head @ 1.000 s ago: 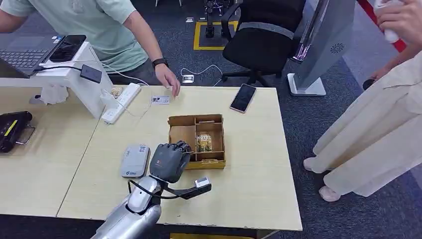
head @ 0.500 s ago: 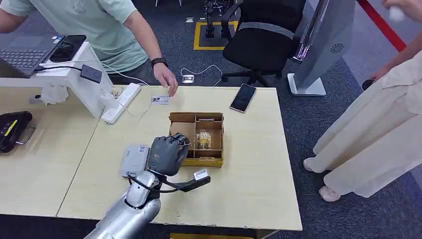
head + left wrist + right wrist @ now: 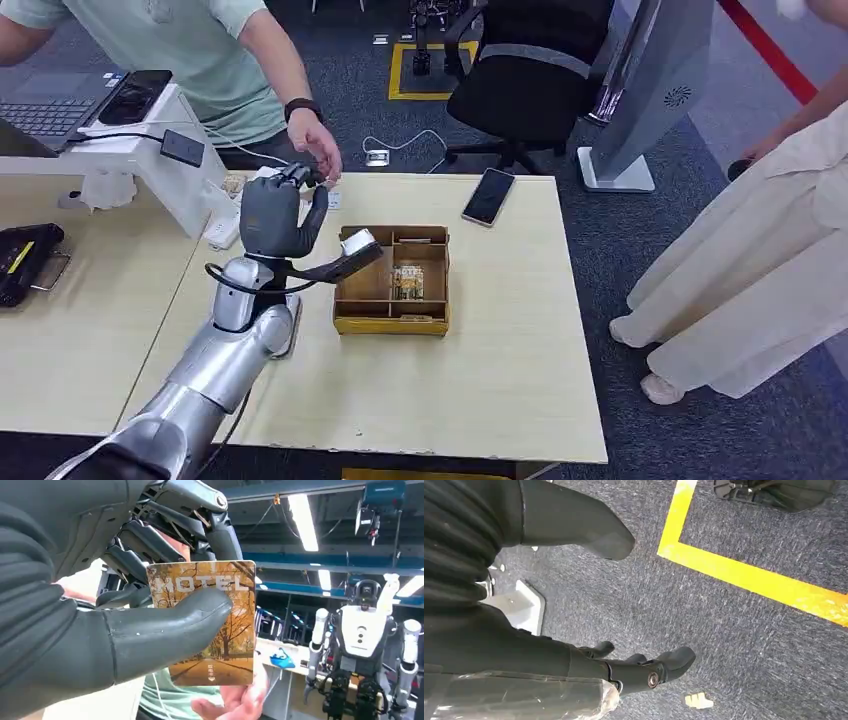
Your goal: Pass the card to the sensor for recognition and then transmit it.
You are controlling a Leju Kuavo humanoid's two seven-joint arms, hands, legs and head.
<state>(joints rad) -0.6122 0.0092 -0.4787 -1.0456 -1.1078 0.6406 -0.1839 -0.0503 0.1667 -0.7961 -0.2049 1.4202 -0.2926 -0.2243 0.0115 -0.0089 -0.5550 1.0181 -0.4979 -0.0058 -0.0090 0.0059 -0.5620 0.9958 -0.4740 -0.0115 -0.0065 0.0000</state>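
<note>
Left hand [image 3: 272,214] raised over the counter [image 3: 500,350], thumb and fingers [image 3: 165,535] pinching the hotel card [image 3: 220,630] beside a person's hand [image 3: 316,156], possibly touching. Right hand [image 3: 574,605] hangs, fingers apart.

My card [image 3: 210,625] is a hotel key card printed with an orange autumn tree scene and the word HOTEL in pale letters across its top. I hold it upright in my left hand [image 3: 272,215], thumb [image 3: 165,625] pressed across its face and dark fingers [image 3: 150,540] behind it, raised above the far left part of the table, close to a person's hand [image 3: 316,155].
</note>
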